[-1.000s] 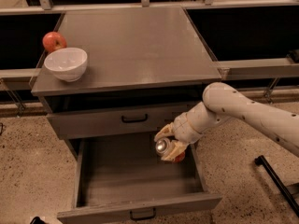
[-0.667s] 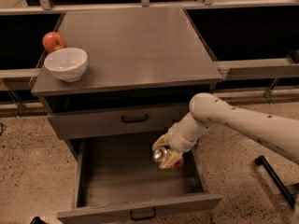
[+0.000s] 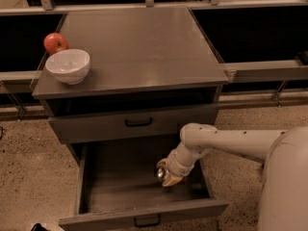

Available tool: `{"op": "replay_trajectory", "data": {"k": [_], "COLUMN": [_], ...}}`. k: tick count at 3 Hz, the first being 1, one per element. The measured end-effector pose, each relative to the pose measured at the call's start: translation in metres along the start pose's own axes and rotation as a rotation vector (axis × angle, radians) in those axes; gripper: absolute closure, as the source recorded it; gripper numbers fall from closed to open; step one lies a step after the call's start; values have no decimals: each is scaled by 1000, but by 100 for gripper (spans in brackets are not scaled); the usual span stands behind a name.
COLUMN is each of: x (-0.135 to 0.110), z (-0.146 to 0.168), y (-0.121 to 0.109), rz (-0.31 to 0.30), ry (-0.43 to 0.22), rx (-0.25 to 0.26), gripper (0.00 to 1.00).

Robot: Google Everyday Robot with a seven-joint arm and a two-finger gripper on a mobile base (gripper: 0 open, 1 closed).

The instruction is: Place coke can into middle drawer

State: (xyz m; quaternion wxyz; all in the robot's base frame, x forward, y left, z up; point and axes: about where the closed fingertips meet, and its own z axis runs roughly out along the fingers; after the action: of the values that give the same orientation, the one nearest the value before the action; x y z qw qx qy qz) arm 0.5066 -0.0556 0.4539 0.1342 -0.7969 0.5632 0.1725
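Speckled floor (image 3: 29, 167); gripper (image 3: 169, 175) holding coke can (image 3: 160, 173) inside open middle drawer (image 3: 120, 186).

High frontal view; tool (image 3: 166, 174) in drawer (image 3: 120, 182)

A red apple (image 3: 56, 43) sits at the far left of the grey cabinet top (image 3: 139, 47). Just nearer stands a white bowl (image 3: 68, 66). The top drawer (image 3: 96, 125) is closed.

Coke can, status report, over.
Gripper low inside open middle drawer, shut on coke can. Can not yet released. White bowl and apple on cabinet top, out of the way.
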Motion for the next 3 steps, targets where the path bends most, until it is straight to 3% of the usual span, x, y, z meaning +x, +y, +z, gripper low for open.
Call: {"op": "replay_trajectory", "data": {"k": [1,3], "x": [2,2], "z": [2,2], "y": [-2,-2], "rz": [0,0], "ry": [6,6], "rx": [5,5], "gripper": [82,35]}}
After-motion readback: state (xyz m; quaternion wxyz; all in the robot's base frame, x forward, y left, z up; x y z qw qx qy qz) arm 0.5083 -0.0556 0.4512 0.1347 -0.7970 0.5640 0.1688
